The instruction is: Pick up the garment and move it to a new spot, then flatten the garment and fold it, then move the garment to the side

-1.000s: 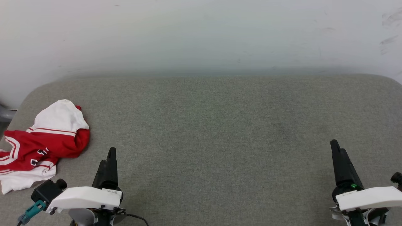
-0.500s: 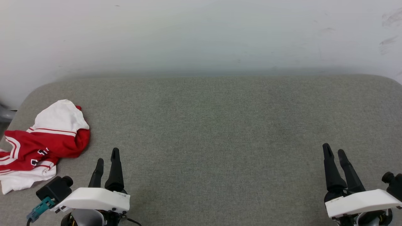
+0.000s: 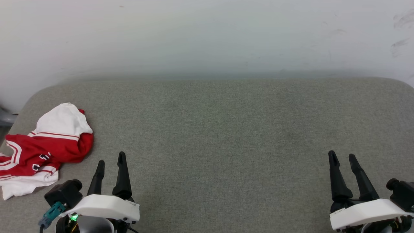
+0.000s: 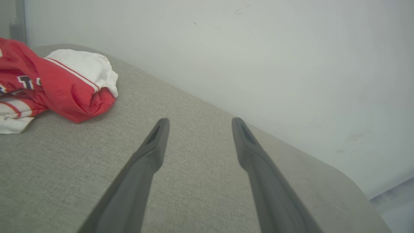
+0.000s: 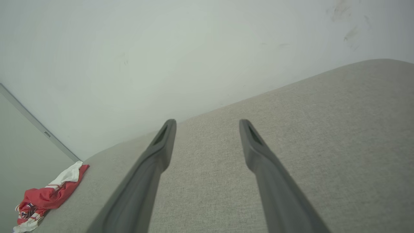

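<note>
The left gripper (image 3: 111, 158) hangs well above the near left of the surface (image 3: 226, 129) with its two dark tips parted, so a strip of grey weave shows between them. A black camera (image 3: 63, 194) with a teal plug sits on the outer side of its white wrist shell, and a small green light (image 3: 73, 217) glows beneath. The right gripper (image 3: 342, 154) is well apart from it at the near right, also spread, with bare cloth between the tips. Both point away from the robot, toward the wall (image 3: 207, 38).

Just beyond the left gripper and off to its left lies the garment (image 3: 48, 145) — near it, but not touching. It is crumpled in a heap at the surface's left edge. A white sleeve is bunched at the far end, with a red fold with thin striped trim under it. Scraps of black, white-edged lettering show in the creases, and there is more white cloth at the near end. Part of it runs off the left side of the head view. From the right wrist it is a small red-and-white lump far off at the corner.

The pale wall rises behind the surface's rounded far edge — a few dark scuffs (image 3: 401, 19) mark it at the upper right.
</note>
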